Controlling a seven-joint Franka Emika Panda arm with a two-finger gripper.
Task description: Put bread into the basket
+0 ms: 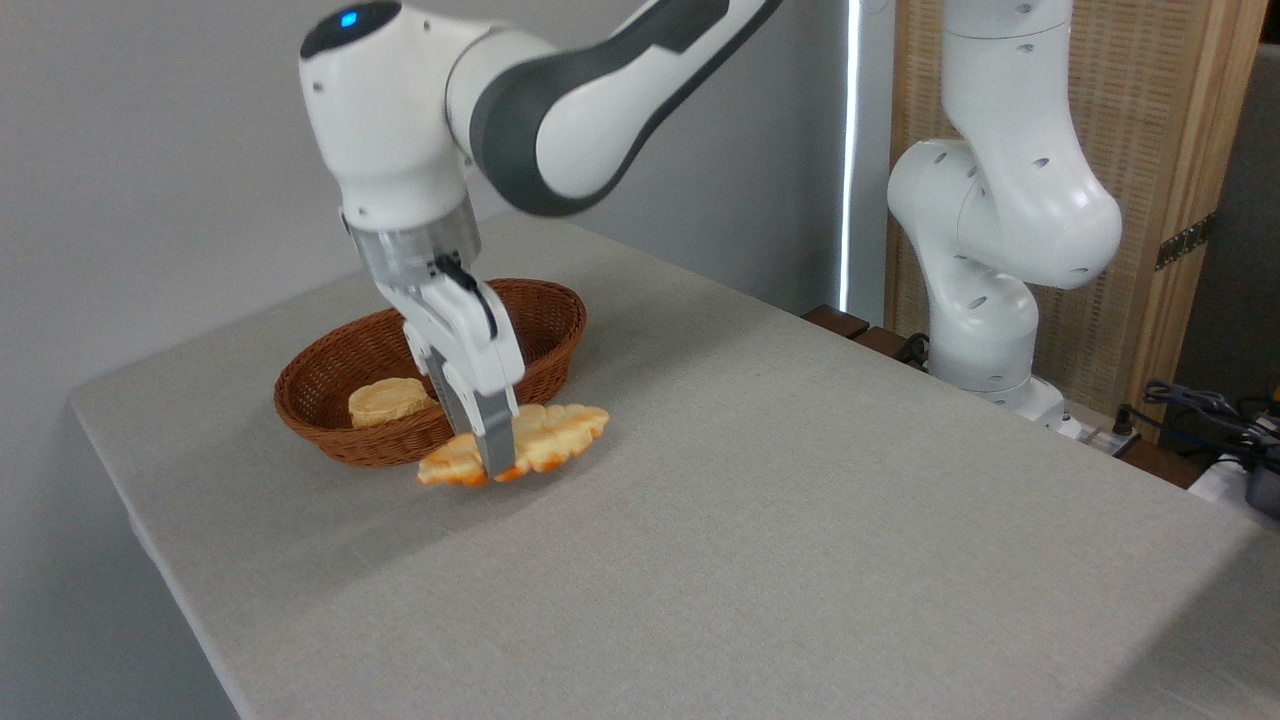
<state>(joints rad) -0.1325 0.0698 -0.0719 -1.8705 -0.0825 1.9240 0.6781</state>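
The bread (pixel 560 432), a long golden pastry with lobed orange-brown edges, is just in front of the basket's near wall, low over the table. My gripper (pixel 497 455) comes down on its middle, jaws shut across its width. The near finger (pixel 493 430) covers the pastry's centre and the far finger shows behind it, to the left. I cannot tell whether the bread still touches the cloth. The oval reddish-brown wicker basket (pixel 560 300) stands directly behind, at the table's left side.
A smaller, rounder, pale-golden bread piece (pixel 388 402) lies inside the basket at its left. The grey cloth table (pixel 760 500) runs wide to the right and front. The arm's white base (pixel 985 330) stands beyond the far right edge, with cables (pixel 1200 410) beside it.
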